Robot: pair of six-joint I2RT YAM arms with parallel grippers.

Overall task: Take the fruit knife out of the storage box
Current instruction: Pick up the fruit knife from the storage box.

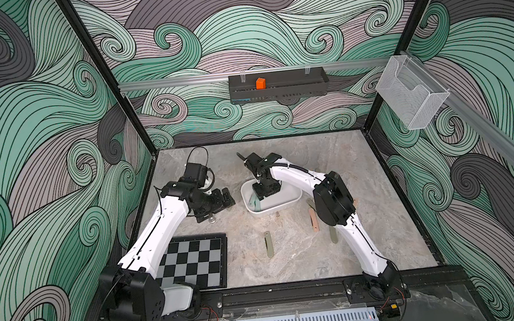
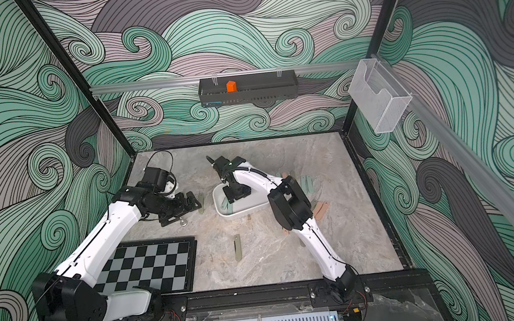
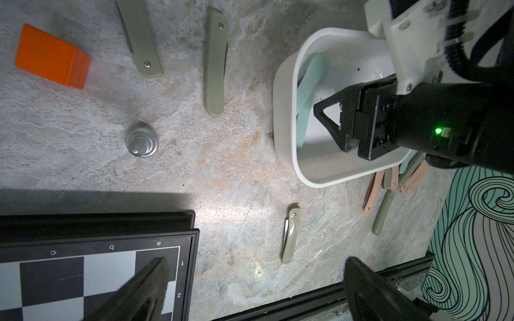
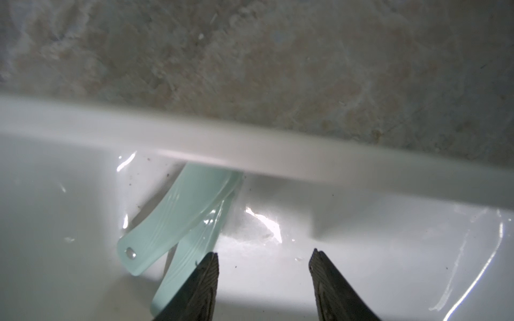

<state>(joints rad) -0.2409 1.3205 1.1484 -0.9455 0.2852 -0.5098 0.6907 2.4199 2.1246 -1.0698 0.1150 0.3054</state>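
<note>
White storage box [image 1: 268, 211] mid-table, two pale blue fruit knives [image 4: 178, 216] crossed inside, right claw [image 4: 264, 255] down in the box, parted, pinching nothing, left claw [image 3: 254, 266] spread wide nearby, chessboard [image 3: 83, 278] edge marked a, b, c, 1, 2

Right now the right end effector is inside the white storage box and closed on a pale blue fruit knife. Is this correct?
Not closed. The right end effector is inside the white storage box but open and empty: the right wrist view shows its fingers apart, the pale blue fruit knives lying by one finger, not between them.
</note>
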